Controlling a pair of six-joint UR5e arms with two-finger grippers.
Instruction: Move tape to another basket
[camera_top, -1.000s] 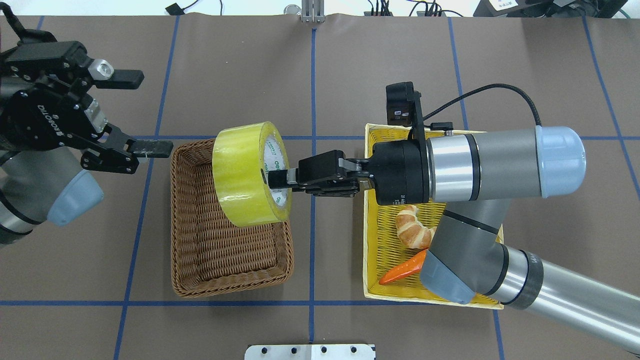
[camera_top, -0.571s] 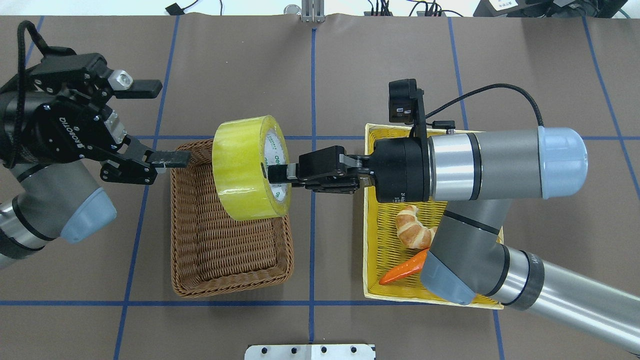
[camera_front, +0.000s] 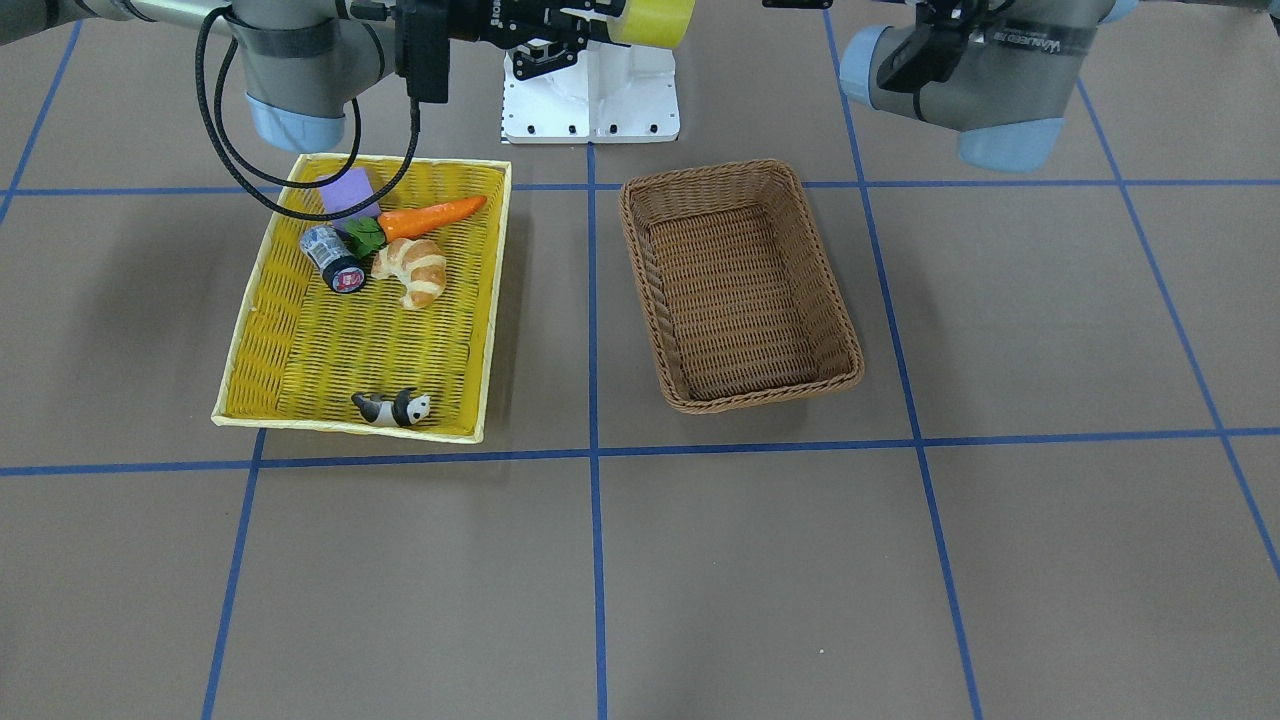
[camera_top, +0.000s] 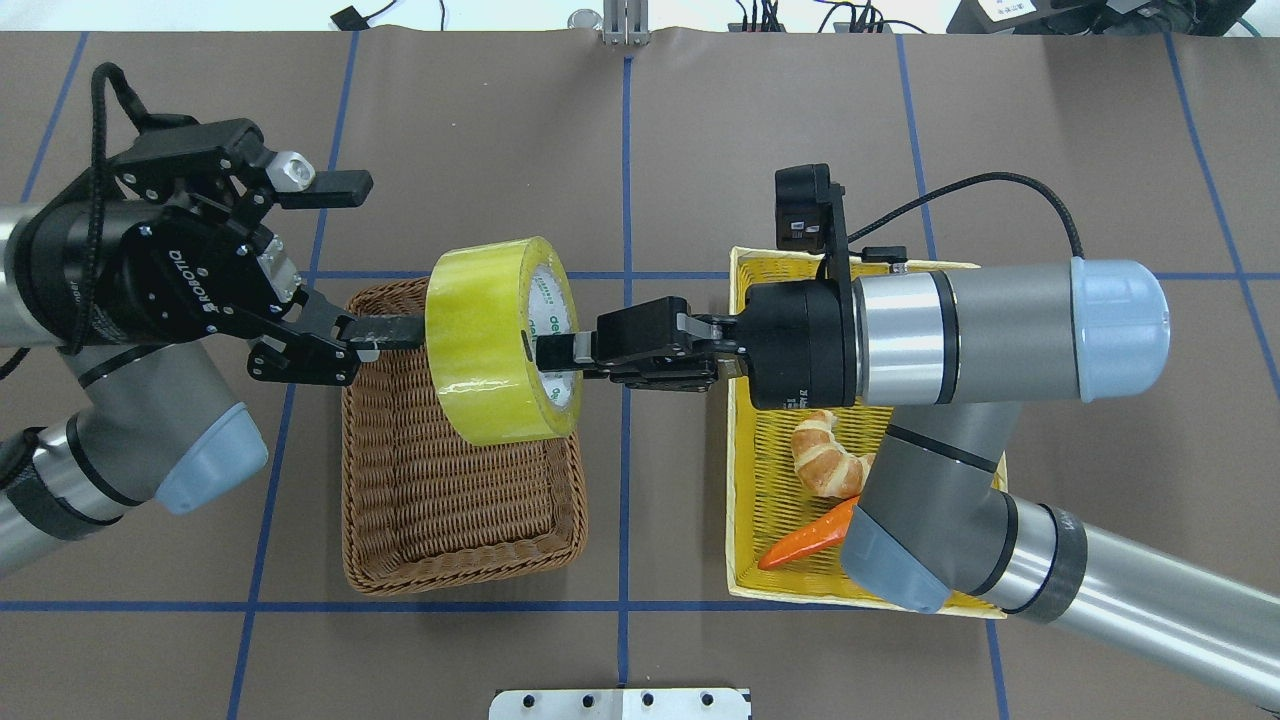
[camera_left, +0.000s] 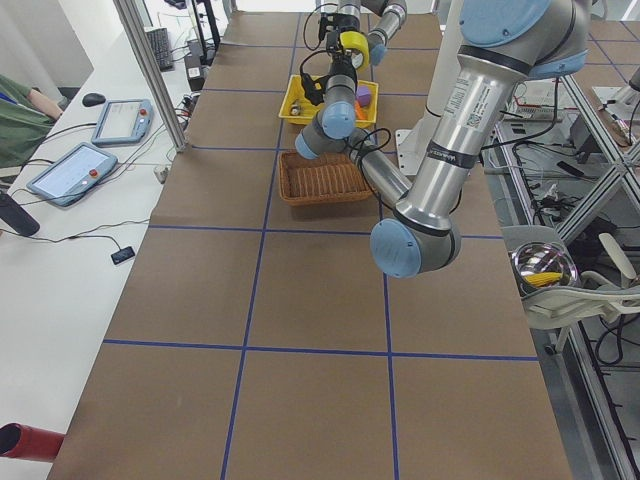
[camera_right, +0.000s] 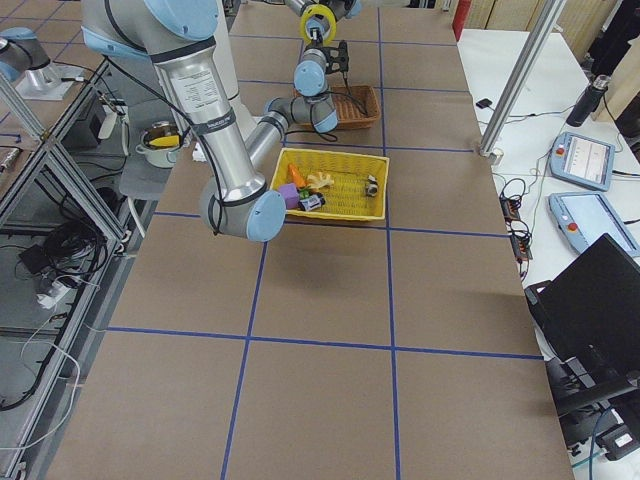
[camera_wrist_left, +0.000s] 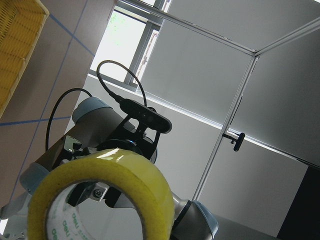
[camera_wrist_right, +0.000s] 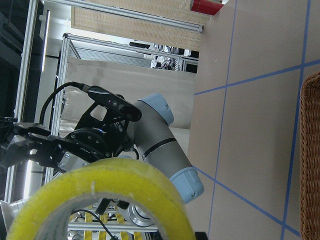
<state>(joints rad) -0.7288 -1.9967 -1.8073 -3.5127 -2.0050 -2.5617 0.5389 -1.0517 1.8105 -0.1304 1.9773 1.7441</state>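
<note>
The tape (camera_top: 495, 340) is hanging in the air, roughly over the brown basket (camera_top: 460, 572), with the right tool (camera_top: 548, 352) pinching its wall. The left tool (camera_top: 368, 258) is gaping open beside it. Setting it down is remaining, I judge. The left tool is showing "ROBOTIQ"; the core's green print reads "deli".

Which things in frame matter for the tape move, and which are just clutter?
Job: tape, held in the air by the right gripper; wicker basket, empty; left gripper, open beside the tape.
Clutter: yellow tray, carrot, croissant, grey cylinder, purple block, panda figure.
</note>
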